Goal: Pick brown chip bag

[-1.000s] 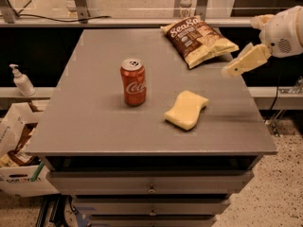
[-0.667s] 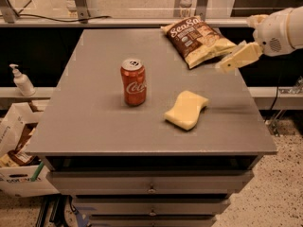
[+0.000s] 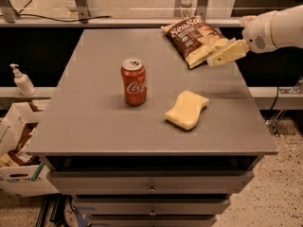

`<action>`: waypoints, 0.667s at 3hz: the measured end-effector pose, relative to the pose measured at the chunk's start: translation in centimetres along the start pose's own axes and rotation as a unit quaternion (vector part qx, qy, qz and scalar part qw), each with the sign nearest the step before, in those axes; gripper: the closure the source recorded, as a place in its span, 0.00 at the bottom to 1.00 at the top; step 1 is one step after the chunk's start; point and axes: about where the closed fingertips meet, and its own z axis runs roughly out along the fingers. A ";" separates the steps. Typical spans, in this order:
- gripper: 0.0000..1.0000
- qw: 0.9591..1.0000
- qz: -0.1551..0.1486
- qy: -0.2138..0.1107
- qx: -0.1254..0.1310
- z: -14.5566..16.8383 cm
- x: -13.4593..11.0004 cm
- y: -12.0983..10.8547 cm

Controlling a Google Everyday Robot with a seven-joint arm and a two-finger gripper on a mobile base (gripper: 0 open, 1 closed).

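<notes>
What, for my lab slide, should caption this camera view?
Gripper at the right edge of the brown chip bag on a grey table; Coke can and yellow sponge in front.

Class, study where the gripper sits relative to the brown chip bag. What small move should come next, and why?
The gripper sits at the right near edge of the brown chip bag, which lies at the far right corner of the table. So probably a short move toward the bag's middle before any grasp.
</notes>
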 end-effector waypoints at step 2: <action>0.00 1.000 0.024 0.005 -0.004 4.3 1.6 -3.6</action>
